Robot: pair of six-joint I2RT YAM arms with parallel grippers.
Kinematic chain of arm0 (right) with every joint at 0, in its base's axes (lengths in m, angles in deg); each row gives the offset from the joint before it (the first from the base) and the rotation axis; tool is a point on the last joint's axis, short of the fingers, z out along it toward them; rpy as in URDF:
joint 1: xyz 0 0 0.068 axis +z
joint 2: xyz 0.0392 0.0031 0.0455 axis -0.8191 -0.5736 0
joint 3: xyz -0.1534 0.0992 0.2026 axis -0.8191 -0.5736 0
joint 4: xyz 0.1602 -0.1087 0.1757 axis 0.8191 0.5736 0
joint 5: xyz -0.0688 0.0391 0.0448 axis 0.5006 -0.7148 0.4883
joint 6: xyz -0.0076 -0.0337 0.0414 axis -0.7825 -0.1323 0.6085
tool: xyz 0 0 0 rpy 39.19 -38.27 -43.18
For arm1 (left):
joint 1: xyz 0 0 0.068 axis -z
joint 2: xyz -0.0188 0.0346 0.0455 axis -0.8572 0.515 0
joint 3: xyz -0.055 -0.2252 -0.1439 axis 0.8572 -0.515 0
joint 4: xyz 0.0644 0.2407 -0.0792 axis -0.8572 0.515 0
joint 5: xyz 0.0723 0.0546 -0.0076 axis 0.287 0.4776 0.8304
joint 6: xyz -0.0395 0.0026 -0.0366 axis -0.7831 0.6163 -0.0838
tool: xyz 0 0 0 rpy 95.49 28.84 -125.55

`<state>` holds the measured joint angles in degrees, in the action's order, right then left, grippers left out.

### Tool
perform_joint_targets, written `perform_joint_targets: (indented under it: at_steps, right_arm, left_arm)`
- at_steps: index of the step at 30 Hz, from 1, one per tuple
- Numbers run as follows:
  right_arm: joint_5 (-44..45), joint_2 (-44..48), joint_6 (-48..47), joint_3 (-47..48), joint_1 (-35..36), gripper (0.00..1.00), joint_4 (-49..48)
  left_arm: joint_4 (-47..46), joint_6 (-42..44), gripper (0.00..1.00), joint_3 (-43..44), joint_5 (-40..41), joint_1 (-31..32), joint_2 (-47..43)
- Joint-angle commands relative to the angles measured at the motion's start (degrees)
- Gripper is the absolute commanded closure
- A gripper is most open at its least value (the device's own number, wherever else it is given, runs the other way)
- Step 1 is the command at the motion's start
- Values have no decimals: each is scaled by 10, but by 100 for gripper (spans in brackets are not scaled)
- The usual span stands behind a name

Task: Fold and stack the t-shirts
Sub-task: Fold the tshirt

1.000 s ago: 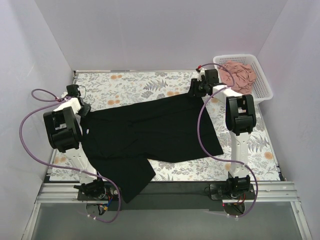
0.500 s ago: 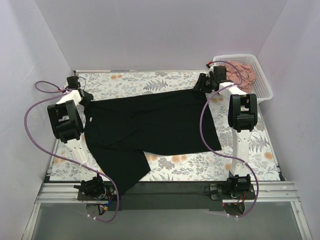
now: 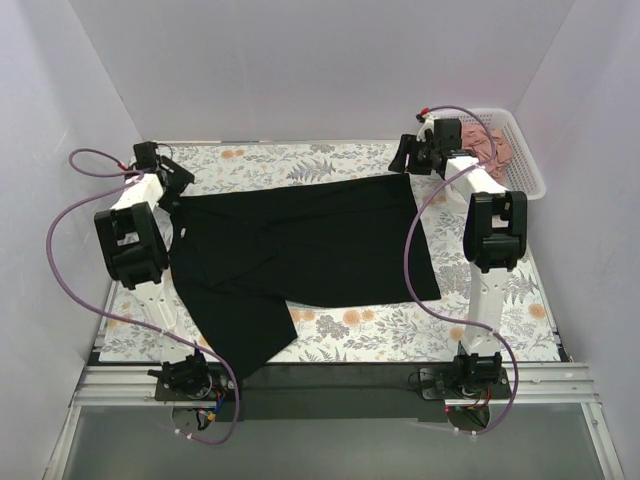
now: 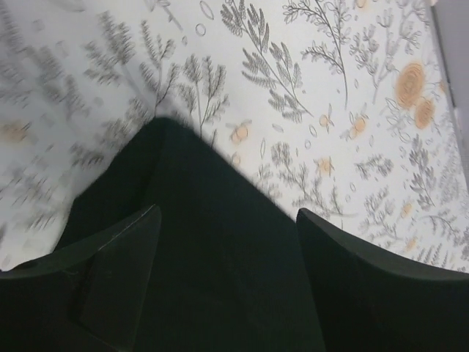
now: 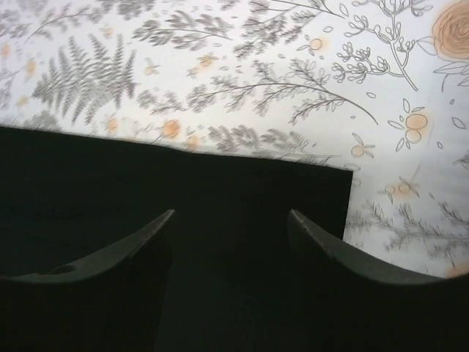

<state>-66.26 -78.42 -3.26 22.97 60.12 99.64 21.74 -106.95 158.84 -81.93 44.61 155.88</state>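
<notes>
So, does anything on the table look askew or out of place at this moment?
Yes. The black t-shirt lies askew: a flap near the left arm's base reaches past the near edge of the floral mat. The pink t-shirt lies crumpled in the white basket.

Black t-shirt (image 3: 300,250) spread; pink t-shirt (image 3: 497,143) crumpled

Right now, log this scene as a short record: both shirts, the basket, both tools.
black t-shirt: spread out on the floral mat
pink t-shirt: bunched inside the white basket
white basket: far right corner of the table
left tool: open, over the black t-shirt's far left corner
right tool: open, over the black t-shirt's far right corner
stack: not started
</notes>
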Motion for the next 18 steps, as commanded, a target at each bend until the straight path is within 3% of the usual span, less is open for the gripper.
perform_joint_targets:
  at_steps: [1, 7, 11, 18]
  right_arm:
    - [15, 138, -27, -59, 24, 31, -9]
    - [43, 283, -23, -245, 46, 27, 3]
    - [74, 348, -9, -319, 67, 26, 37]
    - [122, 425, 7, -437, 156, 27, 42]
  left_arm:
    - [30, 18, 25, -44, 46, 9, -148]
    - [155, 1, 25, -215, 121, 24, -354]
    - [170, -4, 30, -346, 129, 24, -463]
    - [190, -44, 40, -493, 133, 24, -547]
